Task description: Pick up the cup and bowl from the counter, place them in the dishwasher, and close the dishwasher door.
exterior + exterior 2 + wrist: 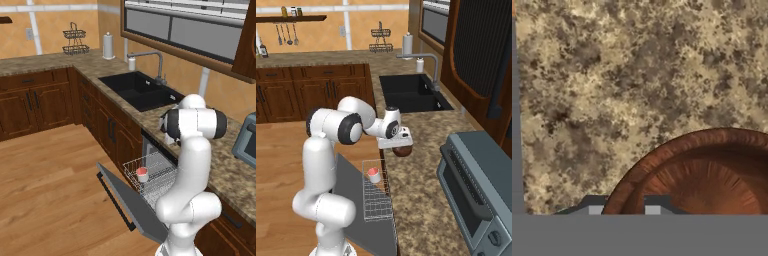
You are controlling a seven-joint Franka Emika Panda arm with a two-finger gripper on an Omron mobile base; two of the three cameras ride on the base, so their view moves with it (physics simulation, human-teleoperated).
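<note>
The cup (142, 174) is seen already standing in the white wire rack (161, 181) of the dishwasher (376, 200), at lower centre of the left base view, so the bowl (402, 150) is judged to be the step in hand. The bowl is found at the middle of the right base view, directly under the gripper (401, 143), over the edge of the granite counter (421, 200) near the rack. In the hand view the bowl (712, 175) is spread across the lower right, with the counter (637, 75) behind it.

To do this step well, the rim should be kept level and held firmly while the bowl is carried off the counter edge and lowered into a free part of the rack, apart from the cup, so that the cup is not knocked over. The open dishwasher door (132, 200), tilted partway open at the lower centre of the left base view, should be cleared on the way down.

The claw's finger tips (652, 209) are seen close together at the bottom of the hand view, set at the bowl's rim. The rim appears to be pinched between them, though whether the bowl is lifted clear of the counter cannot be told.
</note>
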